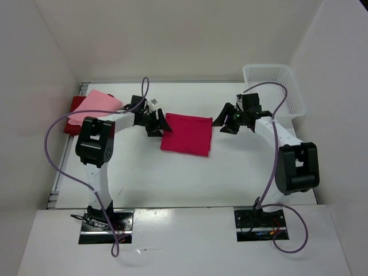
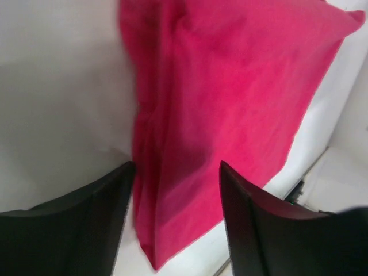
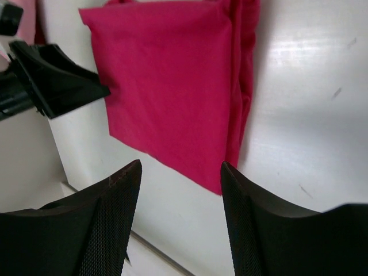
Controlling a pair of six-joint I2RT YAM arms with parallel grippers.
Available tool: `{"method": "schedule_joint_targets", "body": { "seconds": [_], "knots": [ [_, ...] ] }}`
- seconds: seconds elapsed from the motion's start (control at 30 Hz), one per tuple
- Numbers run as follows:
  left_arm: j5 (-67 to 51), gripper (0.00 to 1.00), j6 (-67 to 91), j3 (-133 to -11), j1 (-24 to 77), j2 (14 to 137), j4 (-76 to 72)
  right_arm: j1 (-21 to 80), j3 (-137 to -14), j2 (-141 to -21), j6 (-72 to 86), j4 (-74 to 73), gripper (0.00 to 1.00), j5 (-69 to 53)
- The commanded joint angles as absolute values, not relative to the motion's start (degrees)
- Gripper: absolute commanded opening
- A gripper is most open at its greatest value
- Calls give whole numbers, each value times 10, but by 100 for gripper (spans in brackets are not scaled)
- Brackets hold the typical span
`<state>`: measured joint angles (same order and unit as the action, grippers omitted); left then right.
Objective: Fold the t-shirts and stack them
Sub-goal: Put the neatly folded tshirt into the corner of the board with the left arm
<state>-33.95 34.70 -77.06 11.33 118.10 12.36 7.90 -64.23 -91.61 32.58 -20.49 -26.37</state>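
In the top view, a folded magenta shirt [image 1: 186, 133] is seen lying flat near the middle of the table [image 1: 172, 178]. The left gripper [image 1: 161, 123] is held at the shirt's left edge, and the right gripper [image 1: 221, 122] just off its right edge. At the far left, a light pink shirt [image 1: 95, 106] is laid over a dark red shirt [image 1: 70, 126]. A white basket [image 1: 290, 92] is set at the far right corner.

In the left wrist view, the left gripper [image 2: 176, 167] is shown with its 2 fingers apart, nothing held, the magenta shirt [image 2: 230, 103] below.

In the right wrist view, the right gripper [image 3: 181, 164] is likewise spread and unloaded above the magenta shirt [image 3: 167, 86]; the left gripper [image 3: 57, 80] is seen at the opposite edge.
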Motion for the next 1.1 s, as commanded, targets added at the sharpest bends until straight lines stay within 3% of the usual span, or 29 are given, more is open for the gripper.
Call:
{"method": "schedule_joint_targets", "body": {
  "seconds": [0.0, 0.1, 0.2, 0.23, 0.37, 0.63, 0.77, 0.83, 0.87, 0.97, 1.03, 1.07],
  "knots": [
    [-346, 67, 319, -793, 141, 1239, 103, 83, -606, -865, 342, -177, 63, -270],
    [-311, 42, 331, -821, 173, 1260, 103, 83, -588, -833, 355, -171, 63, -270],
    [-290, 25, 356, -845, 184, 1267, 103, 78, -567, -796, 367, -171, 63, -285],
    [-290, 13, 375, -852, 184, 1267, 103, 68, -561, -788, 367, -166, 63, -293],
    [-265, 0, 387, -921, 184, 1238, 123, 51, -534, -755, 376, -166, 63, -316],
    [-309, 0, 387, -1119, 95, 1195, 198, 40, -509, -746, 357, -183, 63, -327],
    [-316, 0, 400, -1099, -6, 1142, 186, 40, -515, -772, 352, -183, 63, -342],
    [-316, 0, 418, -1020, -81, 1096, 166, 40, -529, -777, 346, -183, 63, -356],
    [-307, 7, 429, -982, -104, 1079, 139, 40, -529, -792, 340, -183, 63, -356],
    [-308, 47, 478, -813, -198, 1014, 72, 40, -542, -807, 333, -183, 63, -369],
    [-308, 88, 506, -738, -248, 963, 47, 40, -548, -816, 327, -183, 63, -375],
    [-308, 92, 506, -710, -260, 942, 47, 40, -548, -824, 327, -183, 63, -375]
  ]
}}
